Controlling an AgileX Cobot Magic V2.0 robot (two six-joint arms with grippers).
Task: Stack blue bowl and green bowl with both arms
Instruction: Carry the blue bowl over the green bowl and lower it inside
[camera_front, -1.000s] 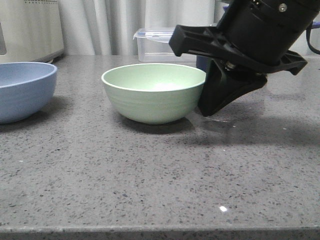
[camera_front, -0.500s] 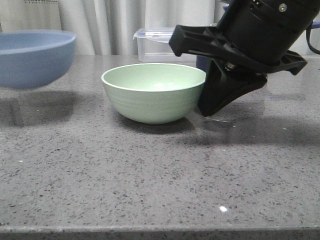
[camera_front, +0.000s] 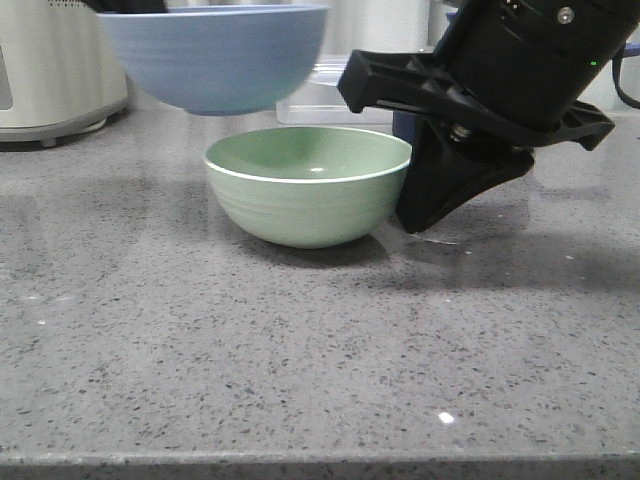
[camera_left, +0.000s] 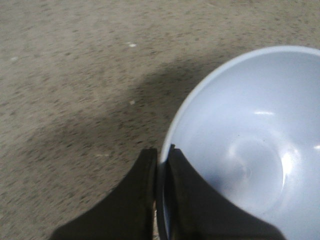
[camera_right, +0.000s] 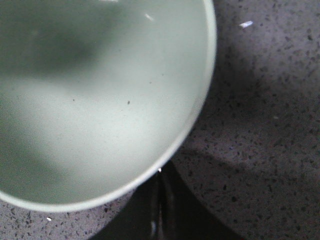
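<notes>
Left gripper (camera_left: 161, 165): black fingers pinched on the rim of the round, matte periwinkle-blue bowl (camera_front: 215, 55), one finger inside, one outside.
Blue bowl position: held in the air, above and slightly left of the round, ridged mint-green bowl (camera_front: 308, 186).
Green bowl position: resting upright on the grey speckled countertop (camera_front: 300, 350).
Right gripper (camera_right: 160, 200): black fingers nearly together at the green bowl's right rim; grasp cannot be confirmed.
Step in hand: carrying phase, judged.
Next move: centre blue bowl over green bowl, lower level, then release.
</notes>
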